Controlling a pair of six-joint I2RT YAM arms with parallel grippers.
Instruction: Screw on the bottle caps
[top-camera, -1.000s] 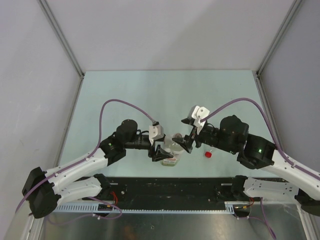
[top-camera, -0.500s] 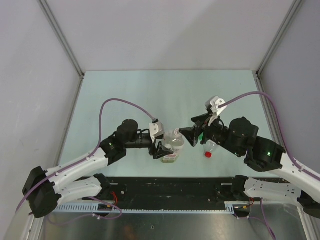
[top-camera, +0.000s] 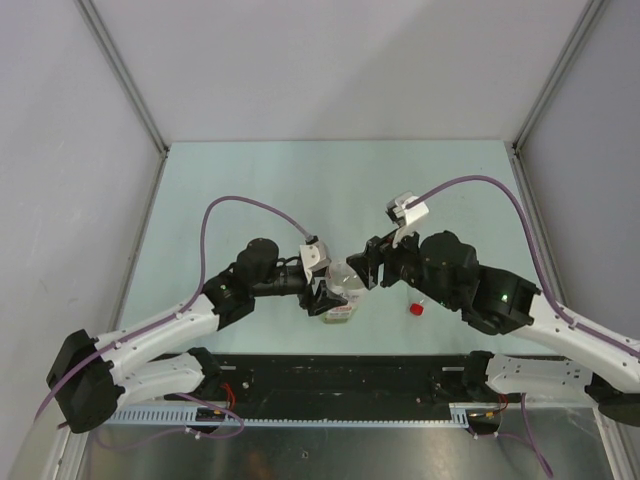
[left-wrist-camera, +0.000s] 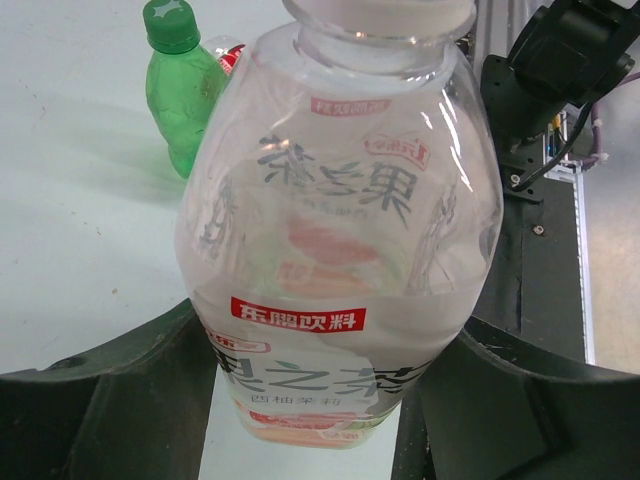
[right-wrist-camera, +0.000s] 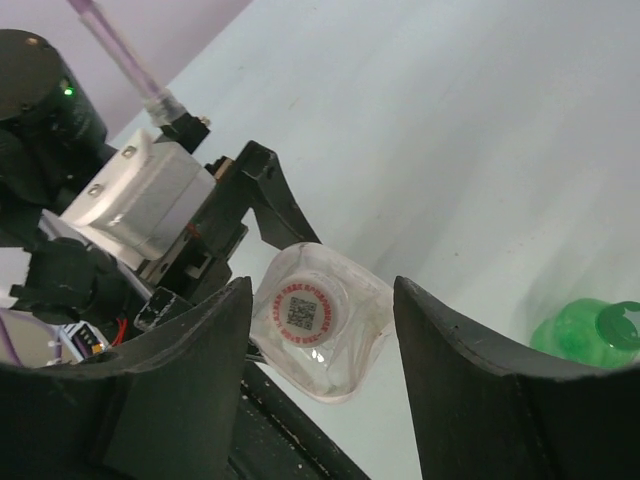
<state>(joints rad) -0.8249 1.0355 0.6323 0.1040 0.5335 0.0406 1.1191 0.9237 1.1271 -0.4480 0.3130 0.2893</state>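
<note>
My left gripper (left-wrist-camera: 310, 390) is shut on the lower body of the wide clear bottle (left-wrist-camera: 340, 200) with the white-red label and holds it upright. A white cap (right-wrist-camera: 300, 308) with red print sits on its neck. My right gripper (right-wrist-camera: 320, 300) hangs over the bottle top (top-camera: 343, 283), open, with one jaw on each side of the cap and neither touching it. The small green bottle (left-wrist-camera: 185, 100) stands behind with its green cap (left-wrist-camera: 170, 25) on. A red cap (top-camera: 415, 308) shows by the right arm.
A red-and-white labelled bottle (left-wrist-camera: 226, 52) peeks out from behind the green one. The green bottle (right-wrist-camera: 590, 335) stands to the right of my right gripper. The black rail (top-camera: 350, 375) with the arm bases runs along the near table edge.
My right gripper is still over the wide bottle's top and has turned at the wrist. Its jaws have narrowed around the cap. The left arm and the bottle have barely moved.
</note>
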